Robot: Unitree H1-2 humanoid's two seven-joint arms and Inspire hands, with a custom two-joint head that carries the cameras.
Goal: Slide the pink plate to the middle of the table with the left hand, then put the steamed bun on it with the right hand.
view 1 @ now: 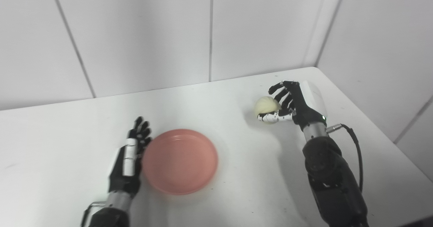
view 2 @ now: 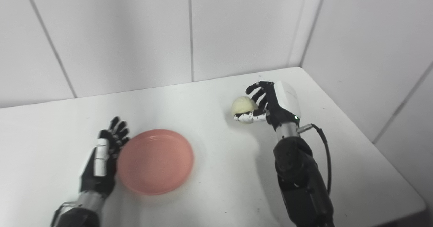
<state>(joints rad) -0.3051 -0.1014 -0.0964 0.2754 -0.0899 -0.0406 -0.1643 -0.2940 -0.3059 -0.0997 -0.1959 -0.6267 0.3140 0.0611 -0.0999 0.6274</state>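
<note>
The pink plate (view 1: pixel 180 161) lies flat on the white table (view 1: pixel 223 95), a little left of the middle and toward the near edge. It is a shallow round dish with a low raised rim, and it holds nothing; its whole inner surface shows bare pink.

The left hand (view 1: pixel 130 161) lies along the plate's left edge, palm side turned toward the rim, its dark fingers (view 1: pixel 141 129) stretched out straight and slightly apart, pointing away toward the wall. The hand's side looks to be touching the rim or just beside it (the gap is too fine for me to judge from here). It grips nothing.

Over on the right, well apart from the plate and farther back on the table, the right hand (view 2: pixel 270 103) has the steamed bun (view 2: pixel 243 106). The bun is a pale yellowish-white round lump, sitting at the hand's left side. The thumb runs underneath it and the fingers (view 2: pixel 257 86) curl above and behind it, so the hand is closed around the bun, though the upper fingers seem loosely arched rather than pressed flat on it. Whether the bun is lifted off the table or resting on it, I cannot tell; a soft shadow lies under and left of it.

A black cable (view 1: pixel 355 145) loops from the right wrist down along the forearm. Behind the table stand 2 tiled white walls (view 1: pixel 135 34) meeting at the far right corner.
</note>
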